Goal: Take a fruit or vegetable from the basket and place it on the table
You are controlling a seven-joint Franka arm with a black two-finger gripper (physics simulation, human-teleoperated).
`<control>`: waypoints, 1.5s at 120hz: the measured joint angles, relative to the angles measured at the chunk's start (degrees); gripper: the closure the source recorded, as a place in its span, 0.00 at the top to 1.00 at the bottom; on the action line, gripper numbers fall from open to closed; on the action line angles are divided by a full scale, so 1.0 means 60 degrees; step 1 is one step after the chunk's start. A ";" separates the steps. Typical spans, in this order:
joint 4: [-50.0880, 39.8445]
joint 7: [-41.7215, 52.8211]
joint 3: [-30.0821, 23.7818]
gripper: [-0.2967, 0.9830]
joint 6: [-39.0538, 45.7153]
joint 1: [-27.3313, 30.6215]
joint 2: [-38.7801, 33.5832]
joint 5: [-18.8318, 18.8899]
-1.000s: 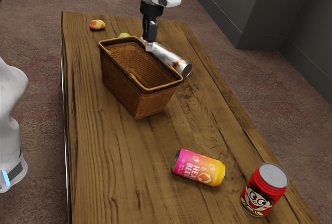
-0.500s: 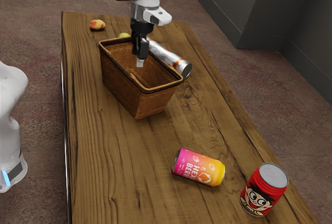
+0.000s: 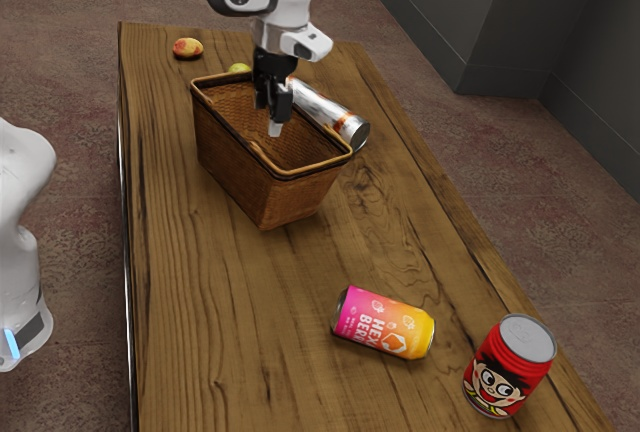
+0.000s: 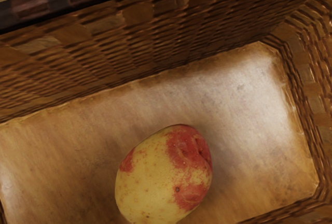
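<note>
I see a pink-and-yellow can [image 3: 383, 324] on its side near an upright red can [image 3: 508, 367] with a cartoon face. Farther off, a silver cylinder [image 3: 322, 109] lies near a rounded yellow-green thing [image 3: 239, 68] and a red-and-yellow fruit [image 3: 187, 48]. Grey walls [image 3: 480, 27] meet a mottled reddish floor [image 3: 510, 177].

Wooden table [image 3: 180, 302] holds wicker basket [image 3: 255, 187], silver canister [image 3: 325, 112] lying beside it, green fruit [image 3: 239, 68] and red-yellow fruit [image 3: 187, 48] behind it in exterior view, tipped pink-yellow can [image 3: 385, 324] and upright red can [image 3: 508, 367] in front.
</note>
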 joint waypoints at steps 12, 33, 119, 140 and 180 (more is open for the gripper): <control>-0.0394 -0.0133 0.0019 0.77 0.0340 -0.0120 0.0008 0.0061; -0.0752 -0.0264 0.0164 0.77 0.0956 -0.0153 0.0056 0.0128; -0.1510 -0.0402 0.0466 0.77 0.2057 -0.0189 0.0237 0.0366; -0.1501 -0.0405 0.0469 0.76 0.2123 -0.0215 0.0371 0.0369; -0.1497 -0.0204 0.0651 0.76 0.2273 -0.0501 0.0510 0.0366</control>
